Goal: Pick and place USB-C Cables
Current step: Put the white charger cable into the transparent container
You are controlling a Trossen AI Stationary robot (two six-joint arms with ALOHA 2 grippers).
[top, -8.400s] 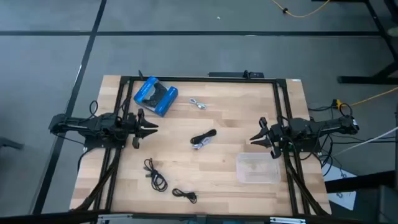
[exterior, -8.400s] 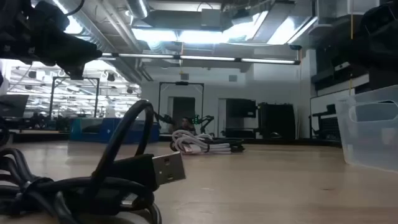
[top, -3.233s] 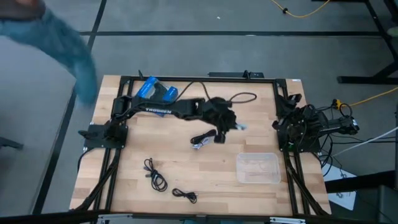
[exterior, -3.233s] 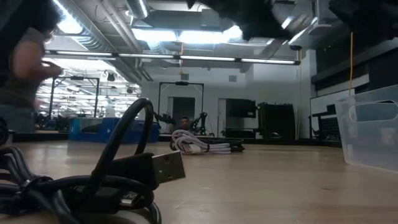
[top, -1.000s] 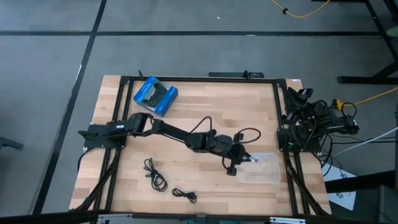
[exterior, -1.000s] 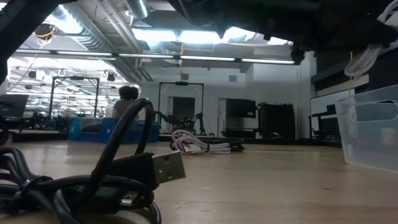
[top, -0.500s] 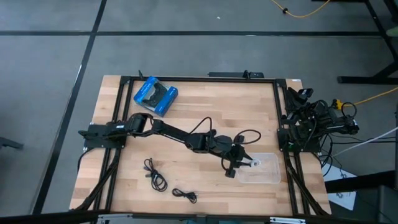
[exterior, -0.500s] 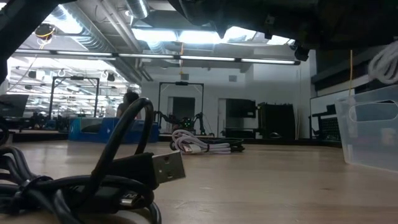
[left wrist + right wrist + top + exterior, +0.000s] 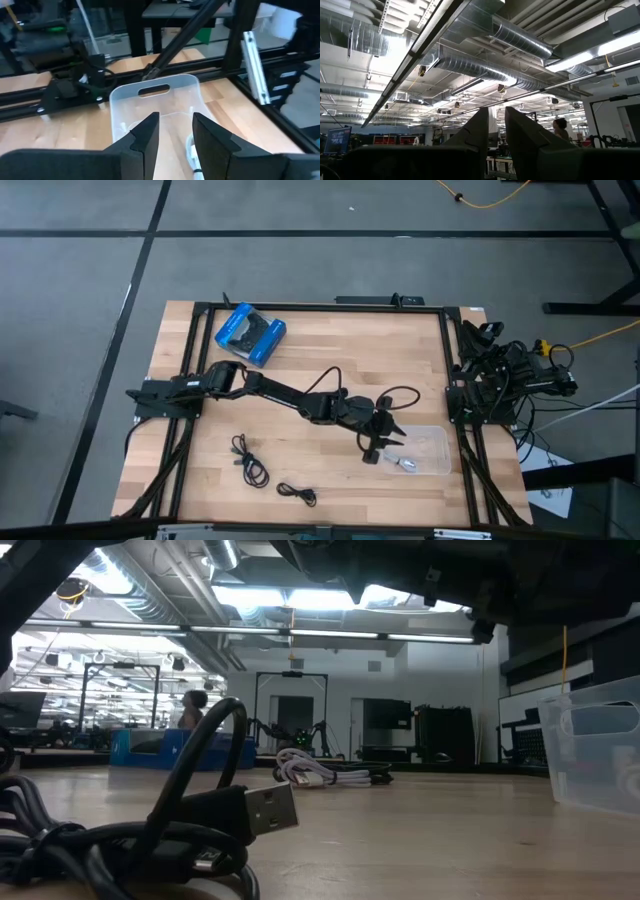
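My left gripper [image 9: 383, 442] hangs released over the tray's [image 9: 440, 435] near rim, the silvery cable [image 9: 404, 464] lying inside, just beyond its fingertips.

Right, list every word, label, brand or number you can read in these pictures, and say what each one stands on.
None can be read.
Blue package: it has dark print, too small to read.
Left arm: no lettering can be made out on it.
Clear tray: no label shows.
Distant screen: its content is too blurred to read.
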